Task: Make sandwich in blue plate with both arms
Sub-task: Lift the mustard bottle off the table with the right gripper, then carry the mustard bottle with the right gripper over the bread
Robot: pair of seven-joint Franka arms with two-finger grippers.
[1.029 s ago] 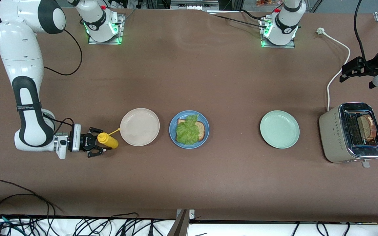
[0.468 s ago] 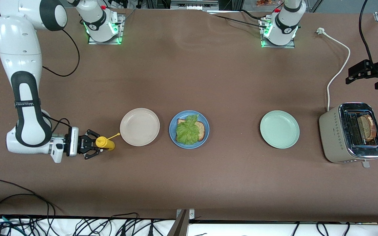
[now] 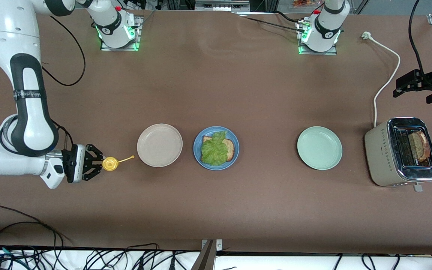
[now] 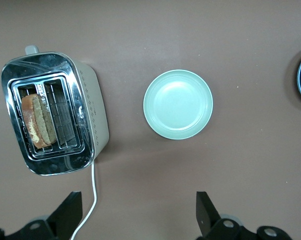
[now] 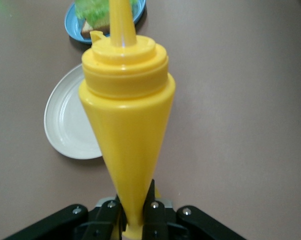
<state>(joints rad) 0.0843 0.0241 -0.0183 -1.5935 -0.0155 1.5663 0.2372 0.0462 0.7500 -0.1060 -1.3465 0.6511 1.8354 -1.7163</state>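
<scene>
Right claw (image 3: pixel 98 164) clenched on yellow sauce bottle (image 3: pixel 109 164); over last second bottle drawn away from beige plate (image 3: pixel 159 145) toward right arm's end of surface (image 3: pixel 216 86) and tilted.
Judgement: sauce step closing.
Blue plate (image 3: pixel 234 143) mid-surface: bread, lettuce (image 3: pixel 214 150), no top slice.
Remaining toast (image 3: pixel 420 144) in toaster (image 3: pixel 400 152).
Left claw (image 4: pixel 135 217) spread, empty, above surface near toaster; has shifted slightly.

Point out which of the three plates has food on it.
The blue plate, the middle one of the row: it holds toast with lettuce. The beige-white plate and mint-green plate hold nothing.
</scene>
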